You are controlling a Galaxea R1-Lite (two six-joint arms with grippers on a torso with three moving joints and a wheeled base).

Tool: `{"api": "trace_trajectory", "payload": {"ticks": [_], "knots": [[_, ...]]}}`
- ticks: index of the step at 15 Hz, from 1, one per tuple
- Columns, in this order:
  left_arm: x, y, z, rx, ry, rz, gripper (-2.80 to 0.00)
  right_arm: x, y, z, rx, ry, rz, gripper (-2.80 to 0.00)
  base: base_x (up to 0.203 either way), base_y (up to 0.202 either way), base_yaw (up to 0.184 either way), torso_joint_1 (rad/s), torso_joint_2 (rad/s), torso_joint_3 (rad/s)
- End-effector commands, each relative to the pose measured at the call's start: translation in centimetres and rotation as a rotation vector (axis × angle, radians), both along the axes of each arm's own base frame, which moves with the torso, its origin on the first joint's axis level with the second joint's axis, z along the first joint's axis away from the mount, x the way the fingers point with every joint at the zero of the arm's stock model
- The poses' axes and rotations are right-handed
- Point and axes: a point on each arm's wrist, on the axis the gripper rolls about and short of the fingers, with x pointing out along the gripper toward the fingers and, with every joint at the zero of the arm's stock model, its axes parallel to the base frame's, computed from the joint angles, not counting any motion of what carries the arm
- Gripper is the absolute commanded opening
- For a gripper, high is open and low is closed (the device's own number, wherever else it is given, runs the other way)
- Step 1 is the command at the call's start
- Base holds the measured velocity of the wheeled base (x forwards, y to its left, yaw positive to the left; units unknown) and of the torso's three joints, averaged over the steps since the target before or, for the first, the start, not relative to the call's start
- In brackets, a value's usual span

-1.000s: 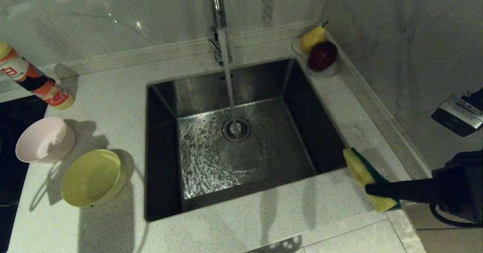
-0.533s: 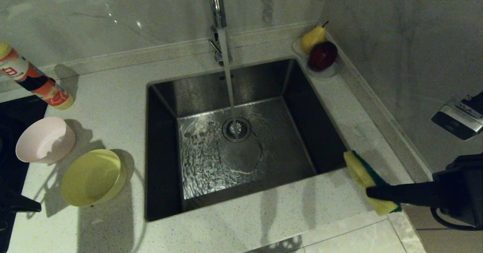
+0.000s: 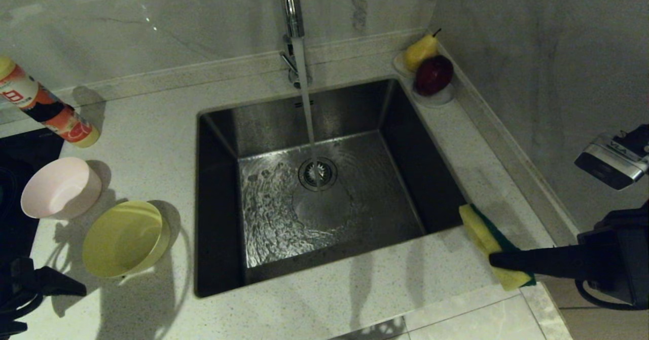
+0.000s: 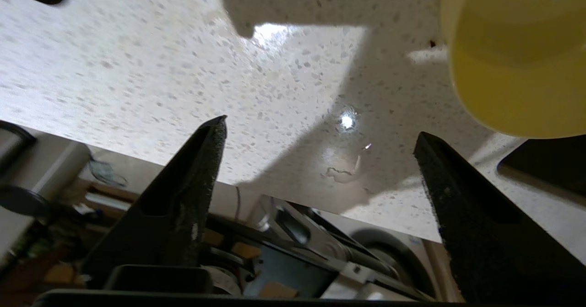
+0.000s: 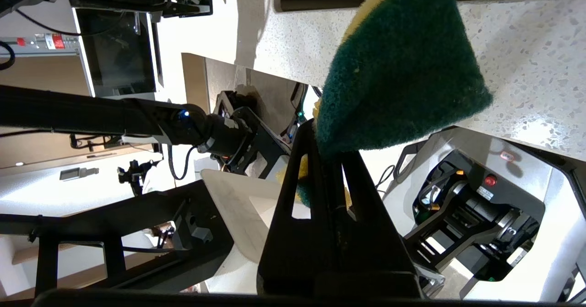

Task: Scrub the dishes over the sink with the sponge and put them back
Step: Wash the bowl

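Left gripper (image 4: 320, 133) gapes wide, empty, just short of the yellow bowl (image 3: 125, 238); probably next: straddle its rim squarely; right gripper (image 3: 499, 259) clamps the sponge (image 3: 489, 243) beside the sink (image 3: 218, 203).

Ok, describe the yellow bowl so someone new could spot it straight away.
Find the steel sink under the running tap. On the counter to its left sit two bowls. The yellow bowl is nearer the front edge; the pink bowl sits behind it.

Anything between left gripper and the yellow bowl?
Nothing: head view shows only bare speckled counter between the open left gripper and the yellow bowl. Left wrist view agrees, with the bowl beyond one fingertip.
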Motion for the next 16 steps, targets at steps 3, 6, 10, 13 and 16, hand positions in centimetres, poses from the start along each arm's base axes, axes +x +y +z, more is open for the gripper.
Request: {"api": "trace_trajectory", "payload": {"ticks": [3, 6, 10, 13, 16], "knots": [[0.7, 0.3, -0.8, -0.072, 0.026, 0.01, 0.0, -0.1, 0.0, -0.1, 0.001, 0.007, 0.002, -2.8, 0.0, 0.0, 0.0, 0.0, 0.0, 0.0], [1.0, 0.5, -1.5, -0.087, 0.009, 0.053, 0.0, -0.2, -0.1, -0.1, 0.002, 0.003, 0.0, -2.8, 0.0, 0.0, 0.0, 0.0, 0.0, 0.0], [1.3, 0.5, -1.9, -0.1, 0.005, 0.07, 0.0, -0.2, -0.1, -0.2, 0.001, 0.007, 0.003, -2.8, 0.0, 0.0, 0.0, 0.0, 0.0, 0.0], [1.6, 0.3, -2.0, -0.112, 0.013, 0.073, 0.0, -0.3, -0.1, -0.3, 0.0, 0.008, 0.002, -2.8, 0.0, 0.0, 0.0, 0.0, 0.0, 0.0], [1.6, 0.4, -2.4, -0.121, 0.021, 0.077, 0.0, -0.3, -0.1, -0.3, -0.001, 0.009, 0.002, -2.8, 0.0, 0.0, 0.0, 0.0, 0.0, 0.0]]}}
